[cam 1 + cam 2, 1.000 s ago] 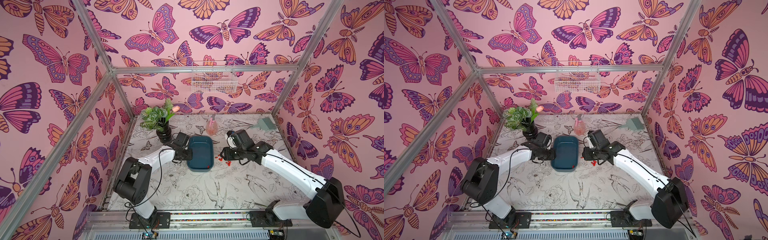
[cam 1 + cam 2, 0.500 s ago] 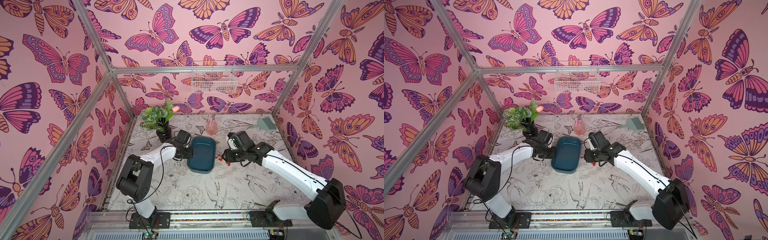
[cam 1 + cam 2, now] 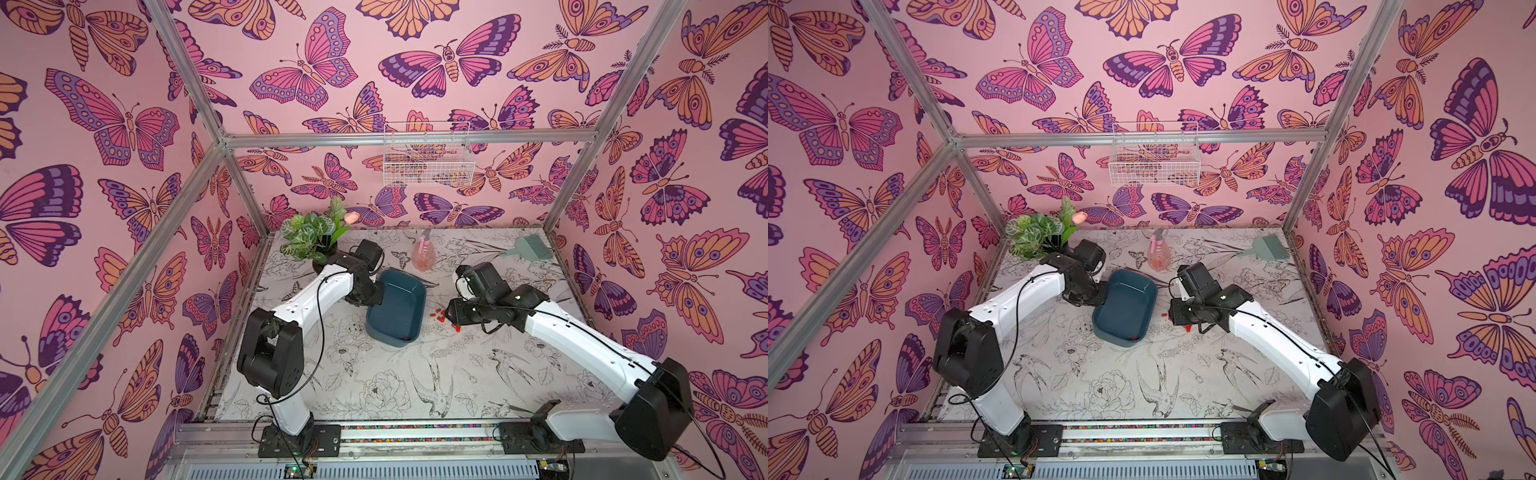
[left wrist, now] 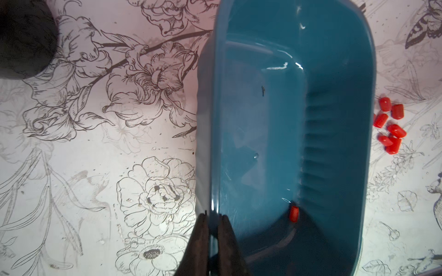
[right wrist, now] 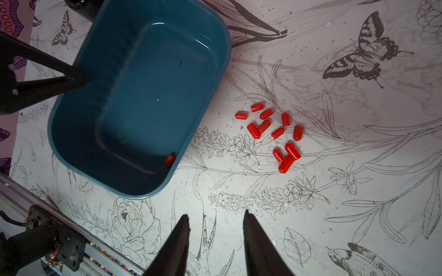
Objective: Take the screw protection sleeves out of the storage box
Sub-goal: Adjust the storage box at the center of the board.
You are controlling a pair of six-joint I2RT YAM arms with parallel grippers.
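The teal-blue storage box (image 3: 397, 307) (image 3: 1125, 307) stands in the middle of the table, seemingly tipped up on its left side. My left gripper (image 4: 213, 216) (image 3: 374, 291) is shut on its left rim, one finger inside and one outside. One red screw protection sleeve (image 5: 170, 159) (image 4: 294, 213) lies in a near corner of the box (image 5: 143, 95). Several more sleeves (image 5: 264, 126) (image 3: 438, 316) lie scattered on the table just right of the box. My right gripper (image 5: 216, 215) (image 3: 449, 318) hovers open and empty by that pile.
A potted plant (image 3: 316, 241) stands at the back left behind my left arm. A pink spray bottle (image 3: 424, 253) and a green brush (image 3: 530, 246) lie at the back. A white wire basket (image 3: 428, 160) hangs on the rear wall.
My left gripper has closed on the box's left rim. The box has turned a little and its left side has come up. The right arm has barely moved.
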